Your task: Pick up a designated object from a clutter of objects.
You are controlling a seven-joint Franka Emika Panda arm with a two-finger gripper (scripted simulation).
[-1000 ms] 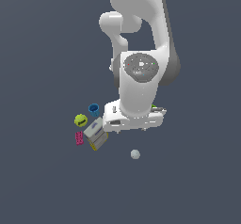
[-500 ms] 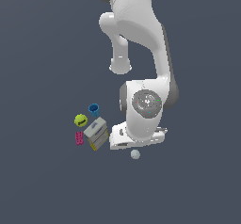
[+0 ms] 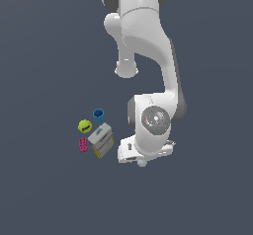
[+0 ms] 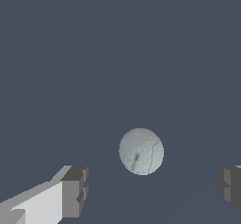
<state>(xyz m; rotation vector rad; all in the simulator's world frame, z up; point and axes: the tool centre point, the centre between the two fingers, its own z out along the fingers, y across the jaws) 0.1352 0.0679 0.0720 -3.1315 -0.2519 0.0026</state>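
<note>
Matt, faintly mottled pale ball [image 4: 141, 151]

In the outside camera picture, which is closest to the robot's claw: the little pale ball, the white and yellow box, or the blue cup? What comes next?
1. The pale ball: right under the gripper, peeking out below the hand; in the wrist view it sits between the open fingers.
2. The white-and-yellow box: off to the exterior view's left.
3. The blue cup: farther left and higher up in that view.

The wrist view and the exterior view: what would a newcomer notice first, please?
In the wrist view, a pale ball sits between the open fingers. In the exterior view, the big white arm hangs over it, with small toys clustered around a white-and-yellow box on that view's left.
</note>
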